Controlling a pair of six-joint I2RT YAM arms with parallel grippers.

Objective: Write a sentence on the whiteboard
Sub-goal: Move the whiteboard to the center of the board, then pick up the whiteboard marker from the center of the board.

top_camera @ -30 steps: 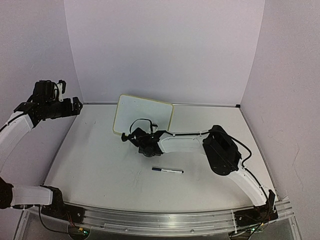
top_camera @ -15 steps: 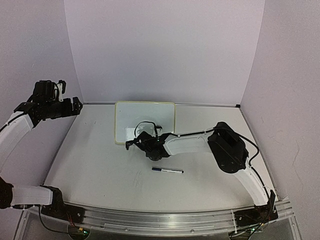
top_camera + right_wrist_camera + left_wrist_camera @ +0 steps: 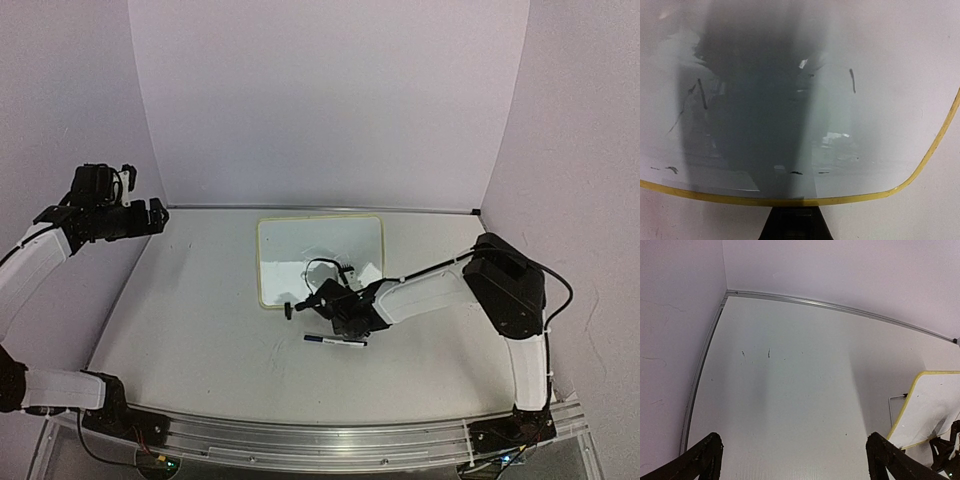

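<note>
**Right hand**, clenched on the near rim of the whiteboard. In the wrist view its dark fingertips meet just under the yellow edge.

**Left hand**, released to full spread and holding nothing. Its two fingers frame bare worktop.

**Whiteboard**, at mid-worktop toward the back wall, long side facing the arms. Its glossy face carries only a few short dark strokes and smudges, with no legible words. A marker pen lies on the worktop just in front of the right hand.

**Pose.** The right arm has its elbow raised at the right and its forearm stretched low and leftward. The left arm is lifted high beside the left wall, well apart from the whiteboard.
</note>
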